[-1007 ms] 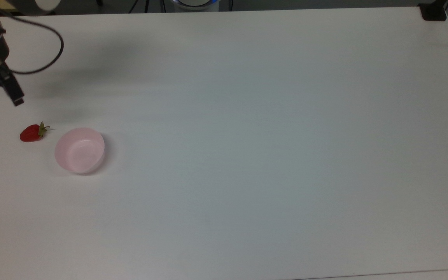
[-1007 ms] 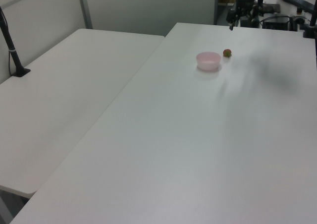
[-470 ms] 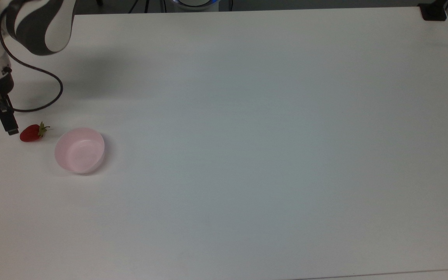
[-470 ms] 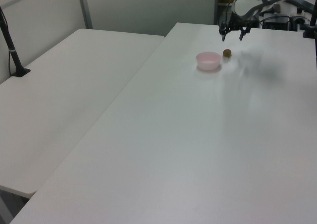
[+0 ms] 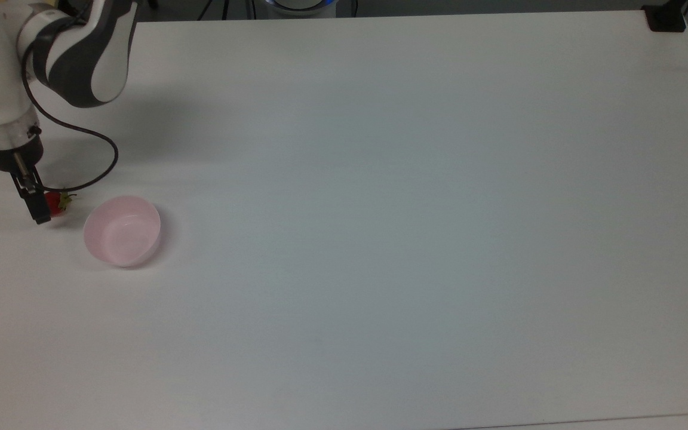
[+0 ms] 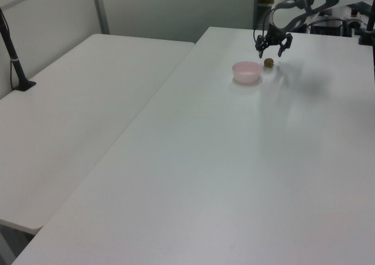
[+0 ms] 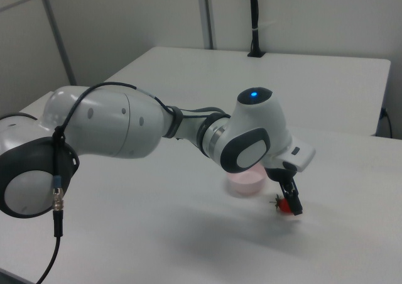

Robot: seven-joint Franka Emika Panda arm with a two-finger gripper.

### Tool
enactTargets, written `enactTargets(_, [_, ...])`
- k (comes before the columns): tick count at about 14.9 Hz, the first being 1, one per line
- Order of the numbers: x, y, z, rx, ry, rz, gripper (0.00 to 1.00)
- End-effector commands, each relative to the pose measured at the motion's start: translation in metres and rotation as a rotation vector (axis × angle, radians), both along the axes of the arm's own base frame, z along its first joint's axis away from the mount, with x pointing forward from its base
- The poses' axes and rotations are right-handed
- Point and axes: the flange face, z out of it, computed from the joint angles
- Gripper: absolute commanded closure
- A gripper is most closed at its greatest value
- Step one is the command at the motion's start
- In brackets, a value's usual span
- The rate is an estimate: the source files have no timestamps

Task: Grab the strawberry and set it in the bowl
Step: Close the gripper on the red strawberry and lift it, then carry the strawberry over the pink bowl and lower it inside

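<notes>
The claw (image 6: 270, 51) stands directly over the strawberry (image 6: 269, 63), fingers pointing down at the white table (image 5: 415, 215). In the left view its two fingers are spread, one to each side of the fruit, with the strawberry showing in the gap below and between their tips. Whether the tips touch the fruit or the table cannot be told.

In the top view, one dark finger (image 5: 38, 209) covers the strawberry's (image 5: 55, 204) left part; the red body and green cap show just to the finger's right, by the top view's reckoning. The strawberry lies on the table and is not lifted.

In the right view, the claw (image 7: 290, 199) hangs below the wrist housing, which carries a lit blue indicator. One finger (image 7: 293, 200) crosses in front of the strawberry (image 7: 284, 204), whose red flesh and green leaves show at the finger's left in the right view.

The bowl (image 5: 122, 230) sits upright on the table, just beside the claw, to its right in the top view and slightly nearer the bottom of that picture. Strawberry and bowl are close but apart. In the left view the bowl (image 6: 246, 71) is to the claw's lower left; in the right view the bowl (image 7: 247, 180) is partly hidden behind the wrist.

A black cable (image 5: 90, 134) loops from the wrist over the table beside the claw.
</notes>
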Motion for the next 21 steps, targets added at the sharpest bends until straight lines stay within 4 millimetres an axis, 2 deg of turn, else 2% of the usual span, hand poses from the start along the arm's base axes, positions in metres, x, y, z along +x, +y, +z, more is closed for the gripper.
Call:
enactTargets(1, [0.008,0.014,-0.019,-0.004,-0.016,0.002,0.27])
enactTargets(3, [0.008,0.013,-0.018,-0.007,-0.014,0.012,0.41])
enactTargets(4, [0.008,0.013,-0.017,-0.010,-0.013,0.022,0.51])
enactTargets(5, [0.006,0.010,-0.012,-0.016,-0.013,0.043,0.67])
enactTargets(6, [0.005,0.007,-0.003,-0.019,-0.017,0.051,0.75])
enactTargets(8, [0.003,0.005,0.020,-0.017,-0.031,0.049,0.76])
enactTargets(11, [0.004,0.017,0.048,0.012,-0.011,0.055,0.76])
enactTargets(14, [0.018,0.052,0.067,0.054,-0.039,0.087,0.76])
enactTargets(17, [0.034,0.088,0.064,0.089,-0.056,0.076,0.74])
enactTargets(18, [0.041,0.104,0.061,0.093,-0.055,0.087,0.72])
enactTargets(19, [0.048,0.125,0.057,0.096,-0.048,0.113,0.43])
enactTargets(20, [0.048,0.128,0.057,0.096,-0.046,0.117,0.00])
enactTargets(21, [0.048,0.129,0.056,0.090,-0.042,0.125,0.00])
